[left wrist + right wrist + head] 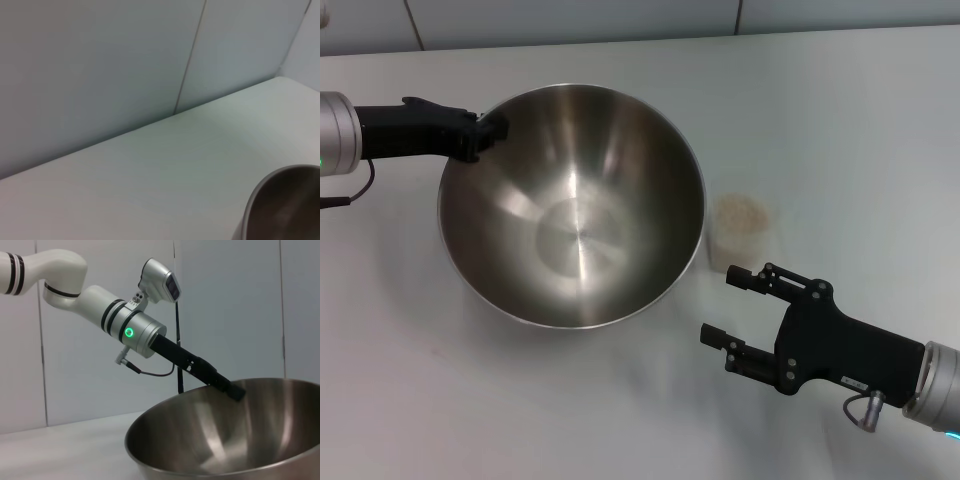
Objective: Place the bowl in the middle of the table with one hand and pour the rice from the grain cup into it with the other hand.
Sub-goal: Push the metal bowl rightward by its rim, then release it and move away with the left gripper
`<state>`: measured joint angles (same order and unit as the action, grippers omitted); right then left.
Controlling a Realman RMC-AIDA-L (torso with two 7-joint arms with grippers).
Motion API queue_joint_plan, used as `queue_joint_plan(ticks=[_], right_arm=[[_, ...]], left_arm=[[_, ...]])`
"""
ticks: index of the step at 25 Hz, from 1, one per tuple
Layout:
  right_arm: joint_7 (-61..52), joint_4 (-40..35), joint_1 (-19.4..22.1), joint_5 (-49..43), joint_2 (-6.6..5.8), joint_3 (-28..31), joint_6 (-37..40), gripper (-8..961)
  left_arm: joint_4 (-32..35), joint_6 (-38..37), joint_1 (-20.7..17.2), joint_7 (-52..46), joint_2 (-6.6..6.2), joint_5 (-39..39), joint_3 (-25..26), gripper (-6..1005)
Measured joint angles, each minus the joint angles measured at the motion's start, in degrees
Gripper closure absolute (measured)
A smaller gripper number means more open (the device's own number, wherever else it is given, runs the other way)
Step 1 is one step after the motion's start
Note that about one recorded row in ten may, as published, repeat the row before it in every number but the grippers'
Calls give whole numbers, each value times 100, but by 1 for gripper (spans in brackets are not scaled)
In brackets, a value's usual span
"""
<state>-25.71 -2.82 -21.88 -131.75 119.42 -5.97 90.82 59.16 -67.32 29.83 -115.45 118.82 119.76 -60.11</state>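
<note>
Holding the bowl [572,205] by its far-left rim, the left gripper [488,133] had its fingers clamped on the thin metal edge, and the bowl appeared tilted, its mouth turned toward the camera, near the middle of the table [840,110]. The step in hand was judged to be placement: the bowl should be lowered until its base sat flat and steady before the rim was let go, since a deep bowl released on a tilt could rock or slide. The right gripper [732,307] hung with its fingers spread wide and nothing between them. The cup [740,232], upright and filled with rice [741,213], stood just beside the bowl's right rim. It lay just beyond the right gripper's fingertips [738,277], slightly off their line, not yet between them.
</note>
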Motion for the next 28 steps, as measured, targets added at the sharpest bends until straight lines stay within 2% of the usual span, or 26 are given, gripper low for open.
queue_joint_plan(ticks=[28], right_arm=[[5, -25, -41, 0, -7, 9, -4, 261]], left_arm=[[-406, 248, 110, 84, -9, -40, -71, 851]])
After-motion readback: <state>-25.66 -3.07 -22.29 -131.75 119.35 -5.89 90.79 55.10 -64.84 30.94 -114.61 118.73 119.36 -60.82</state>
